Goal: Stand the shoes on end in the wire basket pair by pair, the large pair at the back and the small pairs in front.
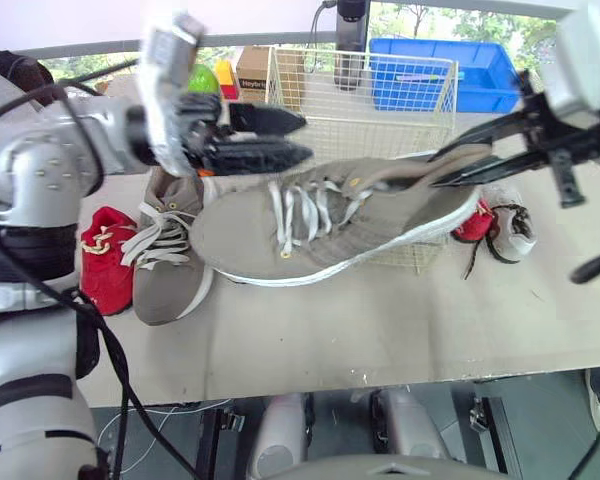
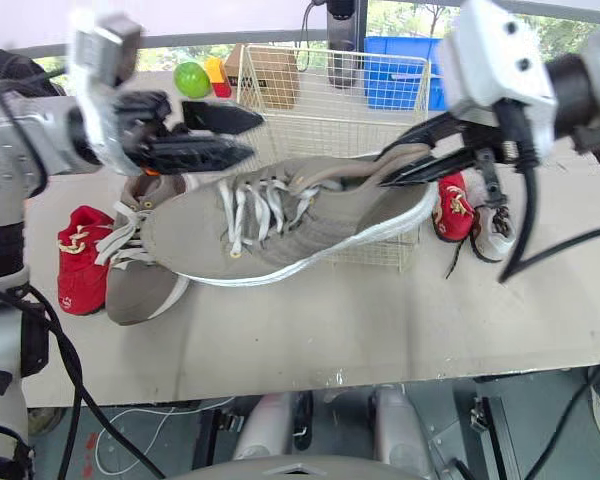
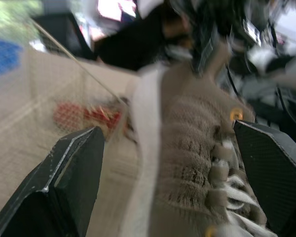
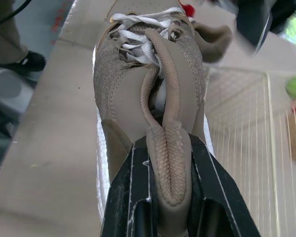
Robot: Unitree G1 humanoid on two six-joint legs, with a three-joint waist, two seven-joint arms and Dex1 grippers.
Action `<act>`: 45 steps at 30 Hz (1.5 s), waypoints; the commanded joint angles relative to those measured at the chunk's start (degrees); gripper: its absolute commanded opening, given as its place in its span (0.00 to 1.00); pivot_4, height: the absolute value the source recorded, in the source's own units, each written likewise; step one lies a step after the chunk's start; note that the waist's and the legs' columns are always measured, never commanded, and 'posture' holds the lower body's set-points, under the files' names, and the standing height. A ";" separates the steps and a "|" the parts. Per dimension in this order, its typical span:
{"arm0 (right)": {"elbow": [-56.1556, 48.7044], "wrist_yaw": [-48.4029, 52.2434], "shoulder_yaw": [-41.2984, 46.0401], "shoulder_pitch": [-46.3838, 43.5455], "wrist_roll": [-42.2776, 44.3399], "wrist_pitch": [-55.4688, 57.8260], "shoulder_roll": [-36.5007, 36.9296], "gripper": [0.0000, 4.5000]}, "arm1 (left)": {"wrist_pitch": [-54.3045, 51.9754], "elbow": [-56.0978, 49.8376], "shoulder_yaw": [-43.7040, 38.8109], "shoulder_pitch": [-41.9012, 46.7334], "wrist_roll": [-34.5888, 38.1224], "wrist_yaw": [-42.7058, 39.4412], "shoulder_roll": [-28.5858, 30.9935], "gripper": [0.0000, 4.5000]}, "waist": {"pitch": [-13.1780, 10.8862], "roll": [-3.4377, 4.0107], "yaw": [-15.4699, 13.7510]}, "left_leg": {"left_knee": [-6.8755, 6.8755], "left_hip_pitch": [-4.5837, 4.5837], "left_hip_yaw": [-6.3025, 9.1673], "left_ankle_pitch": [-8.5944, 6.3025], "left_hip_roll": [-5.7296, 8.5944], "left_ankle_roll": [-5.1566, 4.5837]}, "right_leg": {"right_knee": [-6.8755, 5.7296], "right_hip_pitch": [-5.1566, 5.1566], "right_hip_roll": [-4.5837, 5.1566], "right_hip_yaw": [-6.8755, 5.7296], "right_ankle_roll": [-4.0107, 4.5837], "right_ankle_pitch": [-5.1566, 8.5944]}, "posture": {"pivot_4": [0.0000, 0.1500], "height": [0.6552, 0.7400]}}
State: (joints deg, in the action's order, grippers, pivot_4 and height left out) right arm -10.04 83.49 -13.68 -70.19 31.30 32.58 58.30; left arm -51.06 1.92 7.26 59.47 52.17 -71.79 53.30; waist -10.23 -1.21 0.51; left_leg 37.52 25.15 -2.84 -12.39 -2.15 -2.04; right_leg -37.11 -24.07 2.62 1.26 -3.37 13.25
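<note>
Left eye view: the right tool [image 1: 450, 170] is holding the large grey shoe [image 1: 320, 225] aloft over the counter [image 1: 400, 320], before the wire basket [image 1: 380, 90]. The left tool [image 1: 298, 137] is hovering spread apart by its laces. Left wrist view: its fingers [image 3: 74, 168] are flanking the upper, probably to steady it. Right wrist view: the right tool is pinching the heel collar, likely for upending.
</note>
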 commanded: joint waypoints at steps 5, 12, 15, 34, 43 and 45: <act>2.15 1.06 3.13 -3.56 -3.11 -2.51 -3.62 0.00 | 6.07 -0.06 4.34 1.13 -11.25 -12.28 1.42 0.51 | 0.01 0.02 0.17 | 0.26 1.03 -0.01 0.16 -0.02 0.25 | -0.39 -1.08 0.00 0.03 -0.06 0.00 | 1.00 1.00; 1.18 -5.36 6.88 0.23 -2.75 3.20 -4.23 0.28 | 2.68 -1.09 -3.35 -1.73 -9.57 -6.21 -1.43 0.02 | -0.03 0.08 0.15 | 0.88 1.59 0.03 0.04 -0.07 0.06 | -1.00 -1.56 0.00 -0.03 -0.15 0.09 | 1.00 1.00; -1.63 -13.92 16.44 11.76 -1.15 11.34 -1.45 0.59 | 3.50 -3.11 -12.58 -4.56 -10.85 9.15 -5.45 0.02 | 0.02 -0.06 -0.76 | 1.00 1.58 0.14 0.01 -0.07 -0.01 | -1.04 -1.41 0.02 -0.11 -0.15 0.08 | 1.00 1.00; -15.95 -83.90 32.37 7.39 -0.47 41.45 -56.41 0.78 | 28.17 -21.85 -10.03 -10.81 -32.58 47.23 -31.16 0.02 | 0.02 0.05 -0.39 | 1.52 1.51 0.13 0.15 0.01 0.20 | -1.79 -1.40 0.06 -0.01 -0.17 0.04 | 1.00 1.00; -9.08 -88.81 28.47 4.65 -4.14 35.03 -59.87 0.57 | 38.25 -19.89 -6.75 -11.25 -38.79 46.79 -34.10 0.02 | 0.02 0.06 0.36 | 1.47 1.51 0.17 0.02 0.02 -0.01 | -1.77 -1.41 0.03 -0.05 -0.16 0.04 | 1.00 1.00; -8.95 -88.16 26.68 5.31 -4.92 33.93 -58.76 0.41 | 39.48 -19.13 -6.77 -11.32 -39.42 46.14 -34.13 0.02 | 0.02 0.06 0.38 | 1.46 1.51 0.17 0.02 0.01 -0.01 | -1.76 -1.41 0.03 -0.06 -0.16 0.04 | 1.00 1.00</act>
State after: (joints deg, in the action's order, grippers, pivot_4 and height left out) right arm -19.21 -4.45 14.64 -64.80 27.74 68.17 -1.16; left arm -16.33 -13.54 -0.54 46.93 12.16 -23.87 19.66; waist -10.21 -1.15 0.89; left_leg 38.98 26.66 -2.67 -12.36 -2.13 -2.05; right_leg -38.86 -25.48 2.66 1.19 -3.53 13.30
